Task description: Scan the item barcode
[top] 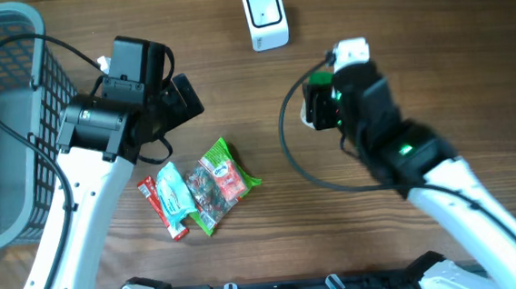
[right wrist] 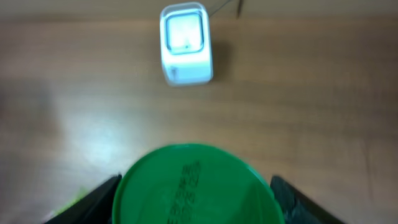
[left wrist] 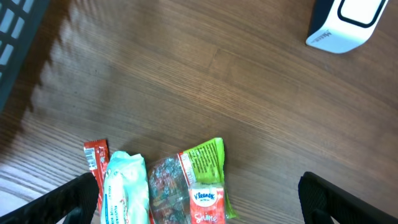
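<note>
Nearest the overhead lens are the two arms: the left gripper (top: 182, 100) hangs at about ten o'clock from the table's middle, its jaws spread wide with nothing between them, and the right gripper (top: 314, 104) sits at about two o'clock, pointing toward the far edge; what it carries is mostly hidden beneath it from up here. A white scanner (top: 265, 17) stands at twelve o'clock, near the far edge of the wooden table (top: 236, 91). A grey basket (top: 1, 117) fills the nine o'clock side, and a heap of snack packs (top: 202, 187) lies at about seven o'clock, just beside the left arm. A black cable (top: 288, 151) loops from the right arm over the wood. From the left wrist, the left gripper (left wrist: 196, 180) shows only its dark fingers (left wrist: 68, 202), set far apart at the lower corners; the snack packs (left wrist: 161, 186) lie at six o'clock between them, untouched, the scanner (left wrist: 345, 25) is at one o'clock and a strip of the basket (left wrist: 12, 31) at ten. From the right wrist, a green round item (right wrist: 193, 186) with dark print on its face fills six o'clock, pinched at both edges by the right gripper (right wrist: 193, 190), and the scanner (right wrist: 185, 43) stands at twelve o'clock, well apart from it.
</note>
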Motion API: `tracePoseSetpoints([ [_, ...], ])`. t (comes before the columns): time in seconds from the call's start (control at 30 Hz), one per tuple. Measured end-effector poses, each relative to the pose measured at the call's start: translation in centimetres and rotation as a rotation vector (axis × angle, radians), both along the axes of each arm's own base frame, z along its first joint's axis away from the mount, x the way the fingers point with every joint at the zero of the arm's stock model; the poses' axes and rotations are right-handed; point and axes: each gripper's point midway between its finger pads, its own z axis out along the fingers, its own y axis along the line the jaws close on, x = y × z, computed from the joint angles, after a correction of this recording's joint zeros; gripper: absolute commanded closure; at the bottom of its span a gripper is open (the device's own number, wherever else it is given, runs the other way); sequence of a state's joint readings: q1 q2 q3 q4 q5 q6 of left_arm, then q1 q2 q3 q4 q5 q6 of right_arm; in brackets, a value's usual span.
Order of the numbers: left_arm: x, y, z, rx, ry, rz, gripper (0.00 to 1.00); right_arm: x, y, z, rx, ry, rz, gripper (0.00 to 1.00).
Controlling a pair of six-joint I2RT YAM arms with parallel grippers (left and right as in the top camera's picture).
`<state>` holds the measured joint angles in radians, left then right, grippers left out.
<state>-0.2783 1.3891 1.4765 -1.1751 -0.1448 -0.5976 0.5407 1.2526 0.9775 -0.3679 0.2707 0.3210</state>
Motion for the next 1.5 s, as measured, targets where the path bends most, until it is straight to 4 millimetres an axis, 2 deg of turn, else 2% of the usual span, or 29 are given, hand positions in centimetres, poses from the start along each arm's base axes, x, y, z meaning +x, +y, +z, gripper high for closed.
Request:
tracePoseSetpoints([
  [0.07,0.0,0.0,0.0,0.0,0.0,0.0,0.0,0.3,-0.9,-4.5,-0.043,-0.027,-0.035,0.44],
  [0.17,0.0,0.0,0.0,0.0,-0.001,0.0,0.0,0.3,-1.8,-10.2,-0.113,-0.025,-0.05,0.44],
  [0.27,0.0,0.0,0.0,0.0,-0.001,0.0,0.0,1.6,-1.4,-12.1,-0.121,-0.038,-0.06,0.43],
  [0.4,0.0,0.0,0.0,0.0,-0.001,0.0,0.0,2.0,-1.2,-14.7,-0.152,-0.004,-0.055,0.35],
  [0.43,0.0,0.0,0.0,0.0,-0.001,0.0,0.0,2.0,-1.2,-14.7,-0.152,-0.008,-0.056,0.24],
  [0.47,0.0,0.0,0.0,0.0,-0.001,0.0,0.0,2.0,-1.2,-14.7,-0.154,-0.008,-0.055,0.0],
  [0.6,0.0,0.0,0.0,0.0,0.0,0.0,0.0,1.9,-1.3,-14.8,-0.167,-0.001,-0.053,0.0],
  [0.7,0.0,0.0,0.0,0.0,-0.001,0.0,0.0,1.0,-1.9,-14.6,-0.188,0.032,-0.05,0.0],
  [0.8,0.0,0.0,0.0,0.0,-0.002,0.0,0.0,0.1,-2.2,-12.2,-0.18,0.02,-0.039,0.0],
  [0.83,0.0,0.0,0.0,0.0,-0.001,0.0,0.0,-0.2,-2.0,-10.3,-0.166,0.006,-0.02,0.0],
  [0.97,0.0,0.0,0.0,0.0,-0.001,0.0,0.0,-1.6,-1.4,-5.3,-0.116,0.068,0.026,0.0],
  [1.03,0.0,0.0,0.0,0.0,-0.001,0.0,0.0,-2.2,-1.3,-4.3,-0.064,0.131,0.016,0.04],
  [1.1,0.0,0.0,0.0,0.0,0.0,0.0,0.0,-2.8,-1.1,-4.4,0.002,0.191,0.006,0.04],
  [1.13,0.0,0.0,0.0,0.0,0.0,0.0,0.0,-3.2,-1.1,-5.1,0.04,0.242,-0.004,0.03],
  [1.27,0.0,0.0,0.0,0.0,-0.001,0.0,0.0,-5.3,-2.0,-10.0,0.045,0.566,-0.066,0.0],
  [1.33,0.0,0.0,0.0,0.0,-0.001,0.0,0.0,-4.7,-2.1,-10.0,0.025,0.652,-0.094,0.01],
  [1.43,0.0,0.0,0.0,0.0,-0.001,0.0,0.0,-2.3,-1.0,-7.9,0.038,0.637,-0.085,0.01],
  [1.47,0.0,0.0,0.0,0.0,-0.001,0.0,0.0,-2.1,-0.8,-8.0,0.036,0.646,-0.085,0.0],
  [1.5,0.0,0.0,0.0,0.0,-0.001,0.0,0.0,-2.6,-0.9,-9.5,0.016,0.706,-0.096,0.0],
])
